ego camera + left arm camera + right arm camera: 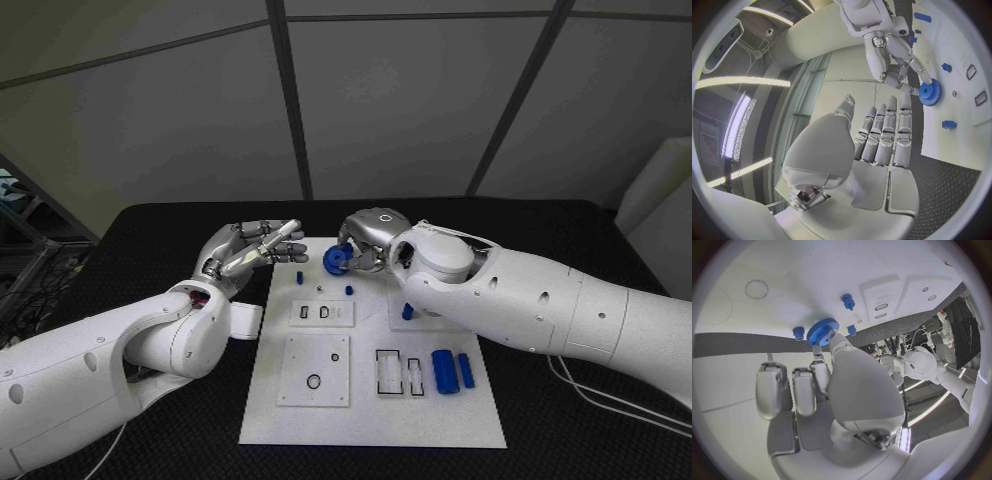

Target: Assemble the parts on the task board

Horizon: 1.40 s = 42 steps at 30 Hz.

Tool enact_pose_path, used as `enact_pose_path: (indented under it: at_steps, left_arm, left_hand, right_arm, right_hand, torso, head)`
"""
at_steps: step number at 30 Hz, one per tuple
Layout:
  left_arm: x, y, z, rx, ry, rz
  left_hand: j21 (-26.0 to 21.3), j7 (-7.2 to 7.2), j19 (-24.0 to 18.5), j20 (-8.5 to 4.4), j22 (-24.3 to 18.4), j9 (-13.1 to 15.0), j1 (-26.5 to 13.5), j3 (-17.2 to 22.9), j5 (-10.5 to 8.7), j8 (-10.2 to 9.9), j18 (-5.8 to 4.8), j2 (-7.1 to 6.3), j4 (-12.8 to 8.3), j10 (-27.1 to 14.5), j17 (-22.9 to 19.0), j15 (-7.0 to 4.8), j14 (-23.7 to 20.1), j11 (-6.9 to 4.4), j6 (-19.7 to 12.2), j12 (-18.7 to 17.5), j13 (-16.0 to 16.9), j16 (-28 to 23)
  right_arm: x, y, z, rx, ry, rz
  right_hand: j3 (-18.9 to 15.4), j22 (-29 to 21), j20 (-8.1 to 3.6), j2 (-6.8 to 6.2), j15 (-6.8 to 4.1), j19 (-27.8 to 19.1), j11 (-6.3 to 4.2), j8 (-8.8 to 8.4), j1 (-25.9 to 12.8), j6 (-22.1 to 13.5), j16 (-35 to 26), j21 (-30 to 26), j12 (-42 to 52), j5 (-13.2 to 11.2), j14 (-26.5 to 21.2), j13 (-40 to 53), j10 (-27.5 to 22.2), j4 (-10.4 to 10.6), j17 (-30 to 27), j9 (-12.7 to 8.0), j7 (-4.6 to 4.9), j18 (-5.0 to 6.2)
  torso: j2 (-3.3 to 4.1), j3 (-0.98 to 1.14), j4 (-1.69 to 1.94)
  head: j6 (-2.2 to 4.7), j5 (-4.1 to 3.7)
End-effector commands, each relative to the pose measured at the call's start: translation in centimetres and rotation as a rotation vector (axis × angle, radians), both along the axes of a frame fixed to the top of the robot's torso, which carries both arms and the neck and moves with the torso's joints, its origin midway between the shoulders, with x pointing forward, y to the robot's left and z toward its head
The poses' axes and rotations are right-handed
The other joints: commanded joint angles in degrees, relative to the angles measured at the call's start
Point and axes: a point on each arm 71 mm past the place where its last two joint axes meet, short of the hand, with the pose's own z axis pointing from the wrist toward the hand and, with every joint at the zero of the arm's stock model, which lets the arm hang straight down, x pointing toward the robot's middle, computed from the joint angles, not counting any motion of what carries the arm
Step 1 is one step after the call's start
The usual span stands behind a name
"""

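My right hand (369, 236) pinches a blue gear (336, 262) by its fingertips at the far edge of the white task board (375, 410). The gear (822, 331) stands on edge left of the right hand (817, 385), close to the board's rim; whether it touches the board I cannot tell. My left hand (257, 246) hovers just left of the gear with its fingers stretched out and nothing in it. In the left wrist view the left hand (882, 137) points toward the gear (930, 92) in the right hand (893, 55).
Two blue cylinders (453, 371) lie side by side on the board's near right. Small blue pegs (300, 276) stand near the far edge, another blue piece (407, 312) by my right forearm. Cut-out slots (400, 371) mark the board. Black table (173, 225) surrounds it.
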Motion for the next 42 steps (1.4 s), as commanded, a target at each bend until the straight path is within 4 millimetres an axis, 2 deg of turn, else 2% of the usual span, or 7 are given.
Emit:
enact_pose_path:
  at_steps: [1, 8, 17, 28, 42]
  left_arm:
    - [0.0, -0.2, 0.2, -0.002, -0.009, -0.015]
    - [0.0, -0.2, 0.2, -0.002, -0.008, -0.015]
    - [0.0, -0.1, 0.1, -0.001, -0.007, -0.014]
    - [0.0, -0.1, 0.1, 0.000, -0.006, -0.014]
    - [0.1, 0.0, 0.1, 0.001, -0.003, -0.014]
  left_hand:
    - [-0.3, 0.09, 0.0, 0.29, -0.1, 0.0, 0.1, -0.3, -0.08, -0.2, 0.28, 0.65, -0.1, 0.1, 0.1, 0.32, 0.0, 0.25, 0.1, -0.3, 0.0, -0.2]
    - [-0.3, 0.09, 0.0, 0.29, -0.1, 0.0, 0.1, -0.3, -0.08, -0.2, 0.28, 0.65, -0.1, 0.1, 0.1, 0.32, 0.0, 0.25, 0.1, -0.3, 0.0, -0.2]
    - [-0.3, 0.09, 0.0, 0.29, -0.1, 0.0, 0.1, -0.3, -0.08, -0.2, 0.28, 0.65, -0.1, 0.1, 0.1, 0.32, 0.0, 0.25, 0.1, -0.3, 0.0, -0.2]
    - [-0.3, 0.13, 0.0, 0.30, -0.1, 0.0, 0.1, -0.4, -0.08, -0.3, 0.28, 0.67, -0.1, 0.0, 0.1, 0.34, 0.0, 0.28, 0.1, -0.4, 0.0, -0.3]
    - [-0.3, 0.17, 0.0, 0.31, -0.1, -0.1, 0.1, -0.4, -0.09, -0.4, 0.28, 0.67, -0.1, 0.0, 0.1, 0.36, -0.1, 0.31, 0.1, -0.5, 0.0, -0.4]
  right_arm:
    - [0.1, -0.1, -0.7, -0.041, 0.029, 0.007]
    - [0.2, -0.2, -1.0, -0.053, 0.039, -0.006]
    - [0.4, -0.7, -1.1, -0.054, 0.039, -0.032]
    - [0.5, -1.3, -1.0, -0.053, 0.029, -0.057]
    - [-0.2, -1.8, -0.7, -0.044, 0.020, -0.044]
  right_hand:
    - [0.3, 3.3, 0.04, -0.09, -0.04, 0.4, 0.26, -0.32, -0.5, -0.4, 0.2, 0.1, -0.2, -0.4, 4.4, -0.1, -0.2, -0.2, 5.6, 0.1, 0.34, -0.67]
    - [0.5, 3.2, 0.14, -0.23, 0.07, 0.3, 0.40, -0.69, -0.7, -0.7, 0.2, 0.1, -0.6, -0.7, 4.3, -0.4, -0.5, -0.2, 5.6, -0.1, 0.50, -0.64]
    - [0.8, 2.9, 0.54, -0.60, 0.54, 0.1, 0.94, -1.96, -1.3, -2.4, 0.4, -0.1, -1.7, -1.2, 4.4, -1.3, -1.4, -0.2, 6.2, -0.5, 1.11, -0.60]
    - [0.9, 2.9, 0.63, -0.59, 0.63, 0.1, 1.04, -2.12, -1.6, -2.6, 0.4, -0.1, -1.7, -1.2, 4.4, -1.3, -1.4, -0.1, 6.3, -0.6, 1.20, -0.60]
    - [0.9, 3.0, 0.66, -0.66, 0.66, 0.1, 1.07, -2.15, -1.7, -2.6, 0.4, -0.1, -1.5, -1.1, 4.4, -1.1, -1.3, 0.0, 6.3, -0.6, 1.22, -0.60]
  torso:
    - [0.00, 0.01, -0.03]
    - [0.00, 0.03, -0.01]
    - [0.00, 0.06, -0.04]
    - [0.03, 0.05, -0.07]
    - [-0.01, 0.09, -0.09]
  head:
    - [-0.11, 0.11]
    - [-0.17, 0.07]
    - [-0.05, -0.11]
    - [0.04, -0.28]
    - [-0.18, -0.35]
